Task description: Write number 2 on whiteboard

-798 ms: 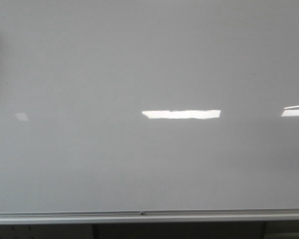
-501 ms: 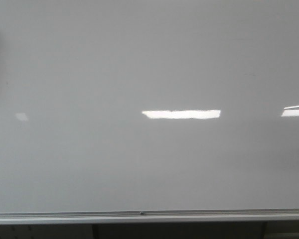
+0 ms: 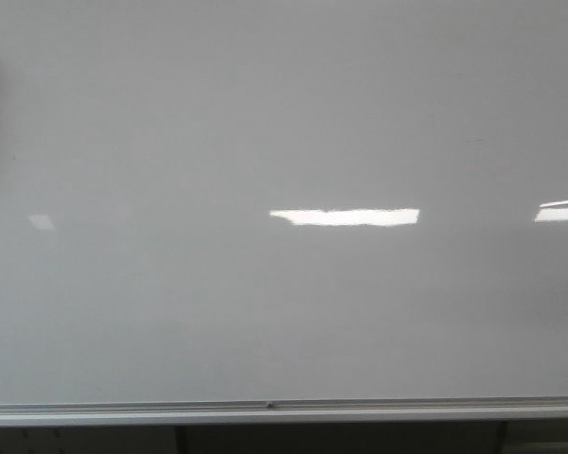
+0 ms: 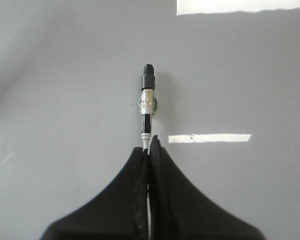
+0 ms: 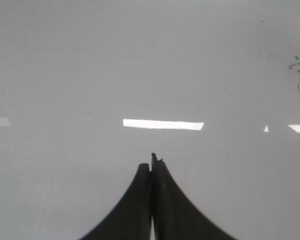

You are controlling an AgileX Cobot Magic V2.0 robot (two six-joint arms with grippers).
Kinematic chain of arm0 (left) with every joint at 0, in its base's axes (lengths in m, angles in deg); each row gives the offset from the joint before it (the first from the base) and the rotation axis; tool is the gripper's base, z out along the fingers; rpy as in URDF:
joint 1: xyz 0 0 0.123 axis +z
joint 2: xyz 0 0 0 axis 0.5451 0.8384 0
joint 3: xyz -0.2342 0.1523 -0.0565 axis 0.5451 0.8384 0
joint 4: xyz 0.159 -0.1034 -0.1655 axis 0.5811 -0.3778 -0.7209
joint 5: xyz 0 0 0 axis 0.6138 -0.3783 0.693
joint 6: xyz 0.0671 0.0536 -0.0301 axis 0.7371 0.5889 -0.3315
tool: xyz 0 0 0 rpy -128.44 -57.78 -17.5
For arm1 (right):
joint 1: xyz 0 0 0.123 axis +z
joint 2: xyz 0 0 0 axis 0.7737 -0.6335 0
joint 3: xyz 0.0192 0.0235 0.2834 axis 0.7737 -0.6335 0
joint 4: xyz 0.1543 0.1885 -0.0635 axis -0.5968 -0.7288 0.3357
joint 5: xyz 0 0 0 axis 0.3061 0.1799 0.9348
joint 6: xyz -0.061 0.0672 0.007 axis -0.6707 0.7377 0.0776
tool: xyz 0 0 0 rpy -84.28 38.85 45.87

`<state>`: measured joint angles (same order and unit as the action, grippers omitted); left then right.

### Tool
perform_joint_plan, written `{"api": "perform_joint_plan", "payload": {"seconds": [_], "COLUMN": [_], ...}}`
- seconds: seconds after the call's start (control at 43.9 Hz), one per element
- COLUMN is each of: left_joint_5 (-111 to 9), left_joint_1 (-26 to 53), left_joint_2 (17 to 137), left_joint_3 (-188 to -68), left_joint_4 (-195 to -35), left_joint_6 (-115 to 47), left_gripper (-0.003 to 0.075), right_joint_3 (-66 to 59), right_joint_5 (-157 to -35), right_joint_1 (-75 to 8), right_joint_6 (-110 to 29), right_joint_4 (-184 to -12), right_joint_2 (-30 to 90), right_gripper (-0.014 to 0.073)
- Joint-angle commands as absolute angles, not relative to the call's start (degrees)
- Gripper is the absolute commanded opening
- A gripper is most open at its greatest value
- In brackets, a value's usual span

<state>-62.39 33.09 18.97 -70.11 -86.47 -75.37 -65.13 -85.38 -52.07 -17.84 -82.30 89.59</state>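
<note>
Where the front view looks out, whiteboard (image 3: 284,113) fills the frame, silver frame edge (image 3: 284,412) along its bottom; neither gripper shows, no numeral legible.

Left wrist view: left gripper (image 4: 149,150) fingers pressed together, holding nothing. Marker is upright ahead of the fingertips, dark cap end farthest from them, against the board surface.

Right wrist view: right gripper (image 5: 151,167) fingers closed against each other, nothing visibly held. Board ahead of fingertips; faint dark smudges (image 5: 299,67) well off to one side.
</note>
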Motion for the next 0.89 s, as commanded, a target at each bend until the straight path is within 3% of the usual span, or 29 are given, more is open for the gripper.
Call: {"api": "perform_joint_plan", "payload": {"seconds": [0.0,0.501,0.866], "left_joint_5": [-67.50,-73.22,-59.63], "left_joint_1": [33.09,33.09,33.09], "left_joint_2": [17.35,17.67,20.29], "left_joint_3": [-68.05,-76.03,-94.56], "left_joint_4": [-86.94,-86.94,-86.94], "left_joint_6": [-75.35,-75.45,-75.45], "left_gripper": [-0.0020,-0.0020,-0.0020], "right_joint_3": [-65.06,-57.38,-41.75], "right_joint_5": [-80.73,-83.60,-97.25], "right_joint_1": [-52.20,-52.20,-52.20], "right_joint_6": [-17.79,-17.79,-17.79], "right_joint_4": [-81.67,-81.67,-80.52], "right_joint_2": [90.01,89.96,87.61], "right_gripper": [-0.0066,-0.0066,-0.0066]}}
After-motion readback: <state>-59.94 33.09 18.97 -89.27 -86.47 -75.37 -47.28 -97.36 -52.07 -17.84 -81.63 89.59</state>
